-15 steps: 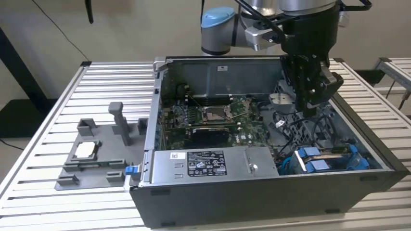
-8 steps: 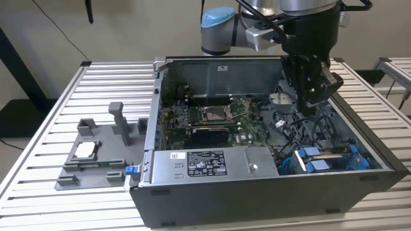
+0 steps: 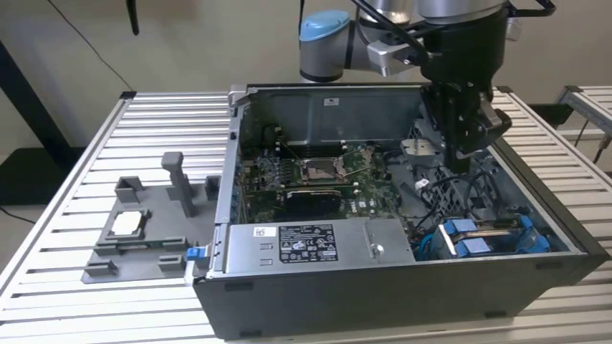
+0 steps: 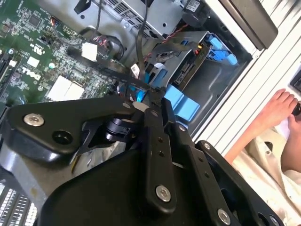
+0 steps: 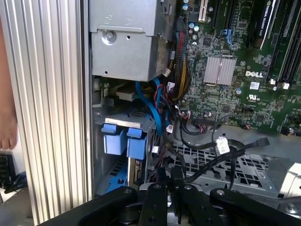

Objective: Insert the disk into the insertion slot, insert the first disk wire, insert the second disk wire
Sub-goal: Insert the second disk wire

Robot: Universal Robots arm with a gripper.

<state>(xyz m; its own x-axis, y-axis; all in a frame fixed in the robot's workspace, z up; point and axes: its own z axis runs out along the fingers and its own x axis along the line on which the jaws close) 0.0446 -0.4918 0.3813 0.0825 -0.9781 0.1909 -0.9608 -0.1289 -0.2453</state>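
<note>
The work stands at the wire stage, by my reading. In the exterior view the open computer case [image 3: 383, 301] lies on the slatted table [image 3: 77, 179]. The insertion slot [image 3: 497, 228], a grey metal bay, sits at about 4 o'clock inside the case. The silver power-supply box [image 3: 306, 240] is at 7 o'clock and the motherboard [image 3: 316, 175] is near the centre.

The slot looks filled. In the second wrist view a dark slab that I take for the disk [image 4: 192, 68] sits in the bay beside 2 blue carrier tabs [image 4: 218, 47], its connector edge facing the cable bundle. So the first step appears done.

The gripper [image 3: 461, 159] hangs inside the case at about 2 o'clock, above the loose cables and well short of the slot. In both wrist views its fingers [image 4: 155, 141] are drawn nearly together with a small gap at the tips. Black cables run right past those tips, and 1 of them is pinched between them.

A black wire with a white tag [image 5: 221, 145] is held up at the fingertips above the perforated floor of the case, its plug end apart from the disk. No wire can be seen plugged into the disk.

Seating a wire would call for the plug squared to the disk's connector edge. It would also need a path clear of the bundle crowding the bay mouth.
</note>
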